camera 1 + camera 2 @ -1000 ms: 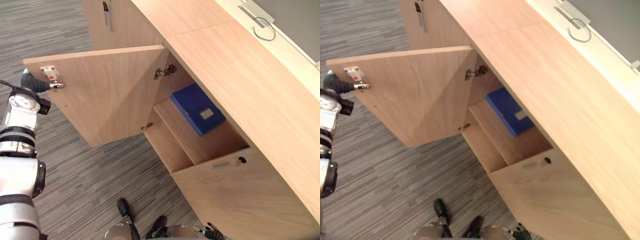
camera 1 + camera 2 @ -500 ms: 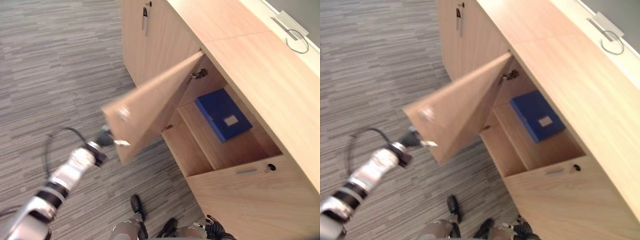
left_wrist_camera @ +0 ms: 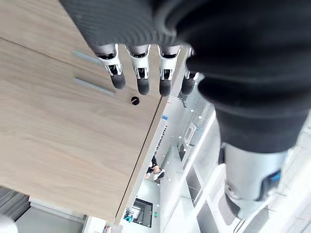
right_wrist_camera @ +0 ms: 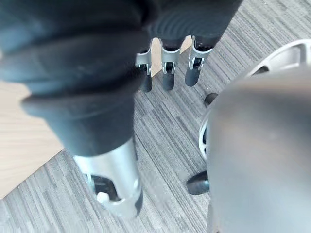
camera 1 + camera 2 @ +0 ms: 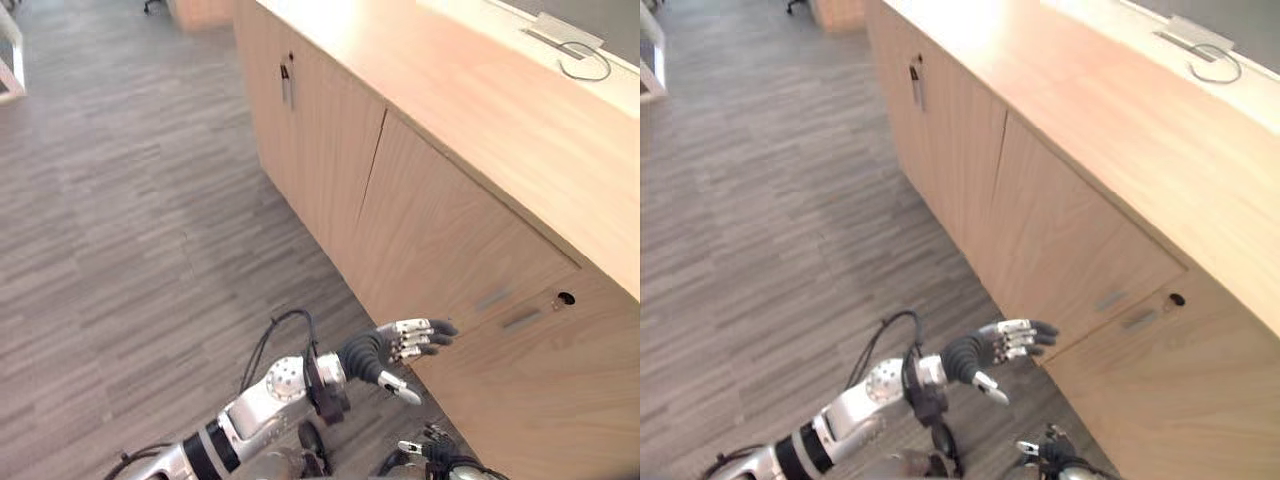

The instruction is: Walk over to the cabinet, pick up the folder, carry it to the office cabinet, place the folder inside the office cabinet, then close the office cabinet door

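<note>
Office cabinet door (image 5: 440, 240) stood closed, flush with its neighbours; the folder, in neither hand, was judged to lie behind it, so little or nothing of the task seemed left. Left hand (image 5: 395, 345) hovered by the door's lower part, fingers (image 3: 141, 73) straight and empty; right hand (image 4: 167, 68) hung over the floor (image 5: 130, 230), fingers relaxed. A keyhole (image 5: 566, 298) marked the adjoining panel; a cable loop (image 5: 585, 72) lay on the surface (image 5: 480, 90) above; nothing obstructed.

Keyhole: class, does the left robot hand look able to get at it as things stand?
Probably yes. The left robot hand, fingers straight, hovers close to the closed cabinet front. The keyhole lies a little past its fingertips, and nothing stands between them.
</note>
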### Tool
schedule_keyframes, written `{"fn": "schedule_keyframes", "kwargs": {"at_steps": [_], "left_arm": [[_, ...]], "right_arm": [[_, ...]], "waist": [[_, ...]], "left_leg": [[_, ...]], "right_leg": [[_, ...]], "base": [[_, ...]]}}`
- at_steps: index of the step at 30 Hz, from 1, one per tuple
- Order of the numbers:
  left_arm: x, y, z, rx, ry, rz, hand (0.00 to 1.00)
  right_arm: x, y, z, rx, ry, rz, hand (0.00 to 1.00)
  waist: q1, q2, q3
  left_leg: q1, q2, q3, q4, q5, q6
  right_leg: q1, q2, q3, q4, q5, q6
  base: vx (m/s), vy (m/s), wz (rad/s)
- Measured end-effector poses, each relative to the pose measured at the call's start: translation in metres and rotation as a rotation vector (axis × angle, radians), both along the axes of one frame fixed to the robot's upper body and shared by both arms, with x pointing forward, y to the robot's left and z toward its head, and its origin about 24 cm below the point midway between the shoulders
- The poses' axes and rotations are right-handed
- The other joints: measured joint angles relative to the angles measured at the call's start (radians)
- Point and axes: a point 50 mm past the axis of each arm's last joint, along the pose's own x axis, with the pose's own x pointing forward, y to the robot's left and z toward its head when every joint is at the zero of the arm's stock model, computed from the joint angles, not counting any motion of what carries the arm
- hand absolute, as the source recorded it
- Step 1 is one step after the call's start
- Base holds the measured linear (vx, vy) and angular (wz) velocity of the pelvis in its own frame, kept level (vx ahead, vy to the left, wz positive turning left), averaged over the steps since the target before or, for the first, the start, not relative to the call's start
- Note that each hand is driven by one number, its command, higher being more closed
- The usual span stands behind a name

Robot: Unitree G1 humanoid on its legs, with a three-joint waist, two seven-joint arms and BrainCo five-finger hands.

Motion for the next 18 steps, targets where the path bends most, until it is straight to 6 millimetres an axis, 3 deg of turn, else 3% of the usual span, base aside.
{"fn": "schedule_keyframes", "kwargs": {"at_steps": [7, 10, 14, 17, 18], "left_arm": [[-0.003, -0.002, -0.006, -0.071, 0.091, 0.097, 0.0], [0.009, 0.009, -0.026, -0.044, 0.182, 0.24, 0.0], [0.024, 0.048, -0.065, 0.036, 0.33, 0.494, 0.0], [0.027, 0.091, -0.097, 0.111, 0.442, 0.7, 0.0], [0.024, 0.112, -0.106, 0.127, 0.475, 0.806, 0.0]], "right_arm": [[0.0, 0.01, -0.002, 0.025, 0.0, 0.003, 0.0], [0.0, 0.02, -0.003, 0.044, 0.003, 0.031, 0.0], [-0.002, 0.029, -0.005, 0.068, 0.011, 0.026, 0.0], [-0.004, 0.029, -0.005, 0.08, 0.014, 0.01, 0.0], [-0.006, 0.027, -0.006, 0.085, 0.014, -0.027, 0.0]], "waist": [[-0.003, -0.002, -0.007], [-0.008, -0.013, -0.021], [-0.022, -0.046, -0.035], [-0.026, -0.058, -0.03], [-0.022, -0.057, -0.023]], "left_leg": [[0.07, 0.002, 0.026, -0.107, 0.069, -0.029], [0.108, 0.021, 0.071, -0.138, 0.085, -0.05], [0.145, 0.065, 0.144, -0.142, 0.09, -0.087], [0.1, 0.18, 0.203, 0.109, -0.033, -0.115], [0.077, 0.252, 0.211, 0.262, -0.079, -0.114]], "right_leg": [[0.039, 0.056, 0.013, -0.094, 0.046, -0.015], [0.053, 0.091, 0.059, -0.12, 0.053, -0.018], [0.055, 0.137, 0.127, -0.141, 0.047, -0.027], [0.062, 0.173, 0.198, -0.139, 0.026, -0.051], [0.068, 0.195, 0.235, -0.141, 0.007, -0.063]], "base": [[-0.01, -0.029, -0.1], [-0.03, -0.095, -0.51], [-0.05, -0.128, -0.58], [0.0, -0.203, -0.75], [0.03, -0.109, -0.73]]}}
